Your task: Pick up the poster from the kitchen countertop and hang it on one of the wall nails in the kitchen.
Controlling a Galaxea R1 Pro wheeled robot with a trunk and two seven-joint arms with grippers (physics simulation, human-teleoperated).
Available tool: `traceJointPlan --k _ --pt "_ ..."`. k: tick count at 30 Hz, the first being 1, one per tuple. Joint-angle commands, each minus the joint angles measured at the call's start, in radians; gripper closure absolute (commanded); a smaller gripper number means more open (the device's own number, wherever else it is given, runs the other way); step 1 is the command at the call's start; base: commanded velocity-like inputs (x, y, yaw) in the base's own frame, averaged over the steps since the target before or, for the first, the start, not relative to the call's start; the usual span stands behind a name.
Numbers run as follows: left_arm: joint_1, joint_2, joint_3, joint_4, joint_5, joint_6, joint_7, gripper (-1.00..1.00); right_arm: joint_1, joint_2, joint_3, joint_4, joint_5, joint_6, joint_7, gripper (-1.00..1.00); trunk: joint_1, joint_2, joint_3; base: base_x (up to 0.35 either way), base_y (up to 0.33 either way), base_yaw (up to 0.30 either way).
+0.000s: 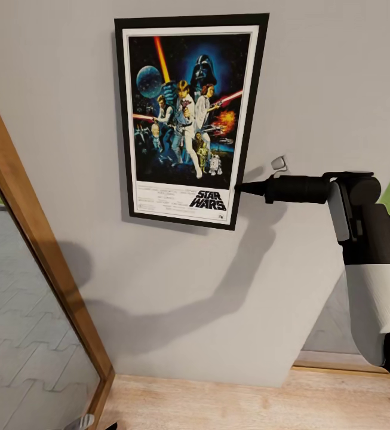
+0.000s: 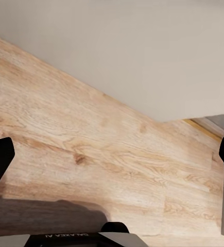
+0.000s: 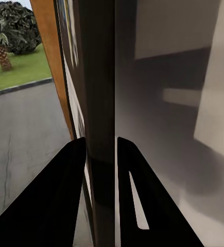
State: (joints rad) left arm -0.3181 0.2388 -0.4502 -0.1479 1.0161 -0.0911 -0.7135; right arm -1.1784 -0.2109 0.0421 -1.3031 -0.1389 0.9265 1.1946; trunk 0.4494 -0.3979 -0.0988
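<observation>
The robot's right gripper (image 1: 242, 188) pinches the lower right edge of the poster (image 1: 186, 113), pressing it upright against a pale grey wall (image 1: 314, 89), as the hanging step of the task appears to be in hand. The right wrist view shows the two dark fingers (image 3: 65, 190) clamped on either side of the thin black frame (image 3: 99, 103), seen edge-on, with the wall just behind it. A small grey wall nail (image 1: 279, 162) sticks out just beside the poster's right edge, above the arm, and stays uncovered; whether the frame's top rests on another nail is hidden behind the picture. A wooden window frame (image 1: 33, 239) runs down the left, and a light wood floor (image 1: 248, 406) lies below. The left gripper (image 2: 112, 154) hangs low over that floor, its fingertips spread wide at the edges of its wrist view and holding nothing. Judging by the poster standing high and nearly flat on the wall, the job looks close to done; the next move likely calls for making sure the frame is caught on a nail, then easing the fingers apart and backing the arm straight off the edge without dragging the picture sideways.
</observation>
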Motion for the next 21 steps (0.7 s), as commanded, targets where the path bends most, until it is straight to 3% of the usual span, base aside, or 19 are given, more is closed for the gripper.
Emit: traceJointPlan --k 1,21 --pt "-0.001 0.0 -0.008 0.001 0.004 -0.009 -0.001 -1.0 -0.001 -0.001 0.001 0.0 -0.007 0.008 0.0 1.0 0.001 -0.002 -0.002 0.005 0.0 0.0" --pt "-0.001 0.0 -0.008 0.001 0.004 -0.009 0.0 -1.0 -0.001 -0.001 0.001 0.0 -0.007 0.008 0.0 1.0 0.001 -0.002 -0.002 0.001 0.0 0.0"
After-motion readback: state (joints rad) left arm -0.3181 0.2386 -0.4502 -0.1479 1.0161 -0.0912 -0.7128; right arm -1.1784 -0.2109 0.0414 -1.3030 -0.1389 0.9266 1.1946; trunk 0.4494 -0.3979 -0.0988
